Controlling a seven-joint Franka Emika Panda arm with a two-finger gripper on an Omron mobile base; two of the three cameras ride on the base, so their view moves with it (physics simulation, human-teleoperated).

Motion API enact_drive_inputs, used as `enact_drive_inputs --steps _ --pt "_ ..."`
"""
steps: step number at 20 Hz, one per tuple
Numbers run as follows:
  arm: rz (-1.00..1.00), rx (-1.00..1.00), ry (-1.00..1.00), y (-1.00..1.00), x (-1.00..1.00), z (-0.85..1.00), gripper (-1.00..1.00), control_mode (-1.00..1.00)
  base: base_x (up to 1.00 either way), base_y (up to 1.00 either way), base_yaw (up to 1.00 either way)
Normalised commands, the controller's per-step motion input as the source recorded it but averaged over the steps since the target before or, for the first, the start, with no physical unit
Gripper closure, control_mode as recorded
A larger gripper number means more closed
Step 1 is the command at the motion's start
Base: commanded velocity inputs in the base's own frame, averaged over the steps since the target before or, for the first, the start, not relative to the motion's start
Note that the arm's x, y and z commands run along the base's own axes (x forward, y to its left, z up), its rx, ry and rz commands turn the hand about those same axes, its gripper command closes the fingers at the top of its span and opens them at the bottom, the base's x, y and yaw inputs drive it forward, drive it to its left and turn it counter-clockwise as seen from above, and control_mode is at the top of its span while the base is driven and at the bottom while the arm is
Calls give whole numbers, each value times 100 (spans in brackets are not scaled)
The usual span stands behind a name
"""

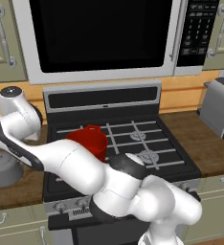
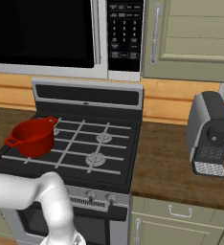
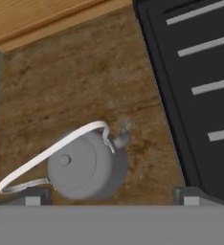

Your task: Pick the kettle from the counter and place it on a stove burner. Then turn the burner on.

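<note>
The kettle [image 3: 83,167] is a small squat grey pot with a thin arched wire handle and a short spout, standing upright on the dark wood counter [image 3: 85,81] left of the stove. It also shows at the left edge [image 1: 4,168], partly behind my arm. My gripper [image 3: 111,197] hangs above it, open, with one fingertip [image 3: 32,198] near the handle's end and the other out to the right; nothing is held. Free stove burners [image 1: 146,155] [image 2: 95,159] sit under pale grates on the cooktop's right half.
A red two-handled pot [image 1: 90,139] [image 2: 32,136] occupies the front-left burner. The black cooktop's edge [image 3: 166,95] runs just right of the kettle. Knobs [image 2: 91,195] line the stove front. A grey coffee machine [image 2: 209,134] stands on the right counter, and a microwave [image 1: 99,33] hangs overhead.
</note>
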Motion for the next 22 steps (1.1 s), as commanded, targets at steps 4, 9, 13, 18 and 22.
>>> enact_drive_inputs --steps 4,9,13,18,22 --pt "-12 7 4 0 0 -28 -100 -100 0 0 0" --pt "-10 13 3 0 0 -20 -100 -100 0 0 0" --pt "-11 9 11 0 0 -13 -100 -100 0 0 0" --pt "-12 7 11 0 0 -5 -100 -100 0 0 0" --pt "-13 4 8 0 3 0 -100 -100 0 0 0"
